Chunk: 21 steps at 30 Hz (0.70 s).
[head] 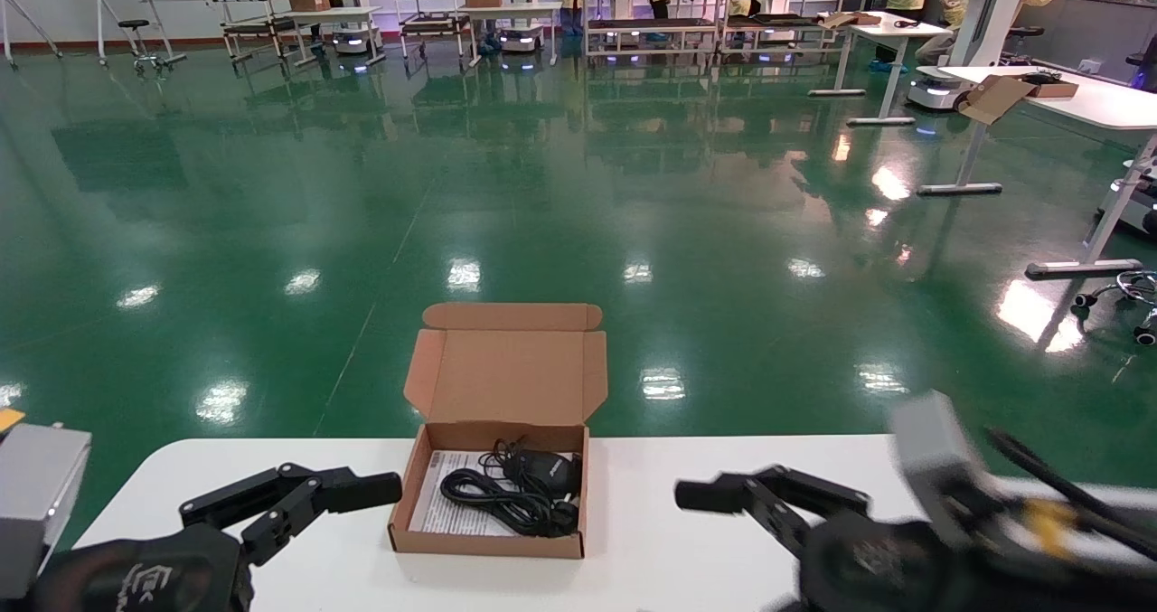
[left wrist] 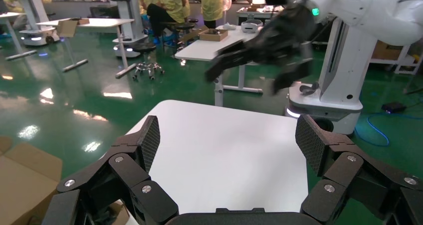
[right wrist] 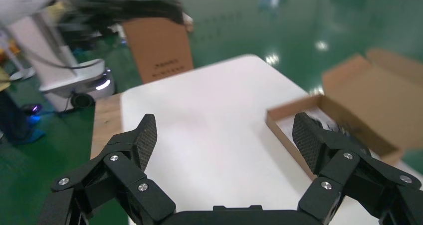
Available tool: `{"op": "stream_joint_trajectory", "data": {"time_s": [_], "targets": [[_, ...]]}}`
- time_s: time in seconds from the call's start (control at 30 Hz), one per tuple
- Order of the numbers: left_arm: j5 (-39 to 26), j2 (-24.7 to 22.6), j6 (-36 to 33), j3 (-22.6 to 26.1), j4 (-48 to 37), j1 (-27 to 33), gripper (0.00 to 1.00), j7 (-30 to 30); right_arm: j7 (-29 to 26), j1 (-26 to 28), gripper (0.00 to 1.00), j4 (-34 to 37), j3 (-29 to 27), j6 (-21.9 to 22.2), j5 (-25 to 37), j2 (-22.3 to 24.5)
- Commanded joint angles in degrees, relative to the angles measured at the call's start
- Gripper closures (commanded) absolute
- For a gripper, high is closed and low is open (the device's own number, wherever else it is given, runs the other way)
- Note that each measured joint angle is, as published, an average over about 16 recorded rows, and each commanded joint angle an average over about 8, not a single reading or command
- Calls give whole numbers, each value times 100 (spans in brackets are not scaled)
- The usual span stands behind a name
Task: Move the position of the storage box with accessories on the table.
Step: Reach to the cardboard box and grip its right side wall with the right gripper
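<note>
The brown cardboard storage box (head: 488, 540) sits at the middle of the white table (head: 687, 558), near its far edge, with its flap lid (head: 506, 372) standing open. Inside lie a black power adapter with coiled cable (head: 529, 490) on a white printed sheet (head: 438, 508). My left gripper (head: 348, 496) is open and empty just left of the box, apart from it. My right gripper (head: 723, 502) is open and empty a little right of the box. The left wrist view shows its open gripper (left wrist: 227, 140) over bare table (left wrist: 224, 155), with the box (left wrist: 20, 177) beside it. The right wrist view shows its open gripper (right wrist: 224, 135) beside the box (right wrist: 287, 127).
The table's far edge runs just behind the box, with green floor (head: 542, 187) beyond. Distant white desks (head: 1085, 97) carry other cardboard boxes. A brown carton (right wrist: 159, 48) and a robot base (right wrist: 75, 83) stand off the table's end.
</note>
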<state>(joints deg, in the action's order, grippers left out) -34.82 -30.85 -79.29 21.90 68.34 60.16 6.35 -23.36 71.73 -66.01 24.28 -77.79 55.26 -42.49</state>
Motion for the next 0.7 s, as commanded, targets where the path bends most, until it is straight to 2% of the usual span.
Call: {"op": "stream_joint_trajectory", "data": {"time_s": [0.03, 0.17, 0.27, 0.47, 0.7], "targets": [[0, 0, 0, 0, 0, 0, 0, 0, -378, 260, 0, 162, 199, 145, 276, -170], [0, 0, 0, 0, 0, 0, 0, 0, -730, 808, 0, 875, 559, 347, 840, -710], [0, 0, 0, 0, 0, 0, 0, 0, -794, 1178, 0, 1452, 773, 528, 1207, -1162], [0, 0, 0, 0, 0, 0, 0, 0, -574, 1699, 0, 2632, 1099, 993, 1795, -2082], [0, 0, 0, 0, 0, 0, 0, 0, -148, 1940, 0, 4000, 1299, 1746, 2187, -3054]]}}
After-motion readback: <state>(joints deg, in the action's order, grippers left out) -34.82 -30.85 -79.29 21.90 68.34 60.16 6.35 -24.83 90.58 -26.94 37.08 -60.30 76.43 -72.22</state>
